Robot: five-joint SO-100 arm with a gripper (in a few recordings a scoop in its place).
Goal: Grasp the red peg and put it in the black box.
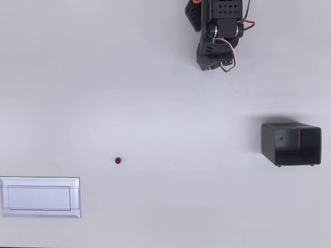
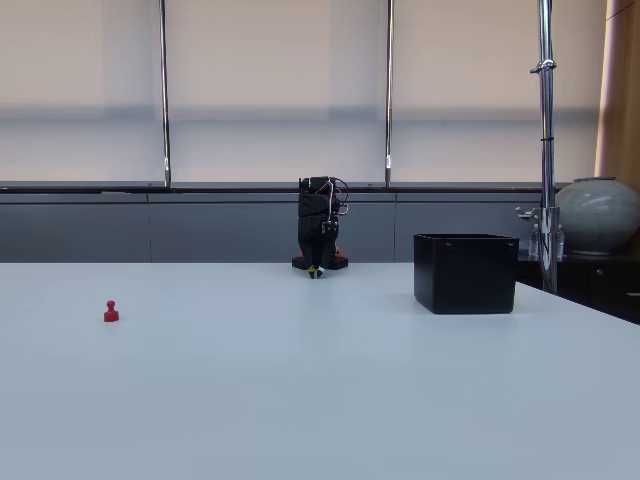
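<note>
Small dark red peg [image 1: 118, 160], pawn-shaped in the fixed view [image 2: 111, 313] with a round head over a wider foot, standing upright on the plain white tabletop [image 1: 165, 124]. Nothing touching it, nothing beside it. In the overhead view a mere round dot, so long axis vertical and no preferred side for the fingers to close from.

Black two-finger gripper [image 1: 208, 66] folded down close against the base of the black arm [image 1: 220, 23] at the top edge of the overhead view, tip resting low near the table. Fingers bunched under the wrist and too small to read (open or closed: cannot tell from either view). Holding nothing, to judge by the peg lying free.

The relation that matters: peg well apart from the gripper, down and to the left in the overhead view, out in the open middle-left of the table. From the fixed view, peg far to the left and nearer the camera than the arm [image 2: 320, 235].

Small black plastic rectangular box [image 1: 291, 144], thin-walled and hollow, well apart on the opposite side, right of the arm in both views [image 2: 466, 272]. Flat white rectangular tray [image 1: 40, 197] at the lower left in the overhead view, near the peg but clear of it.

Task not yet begun, by the look of it. Next move likely a long unfolding reach toward the peg, then a descent from straight above.
</note>
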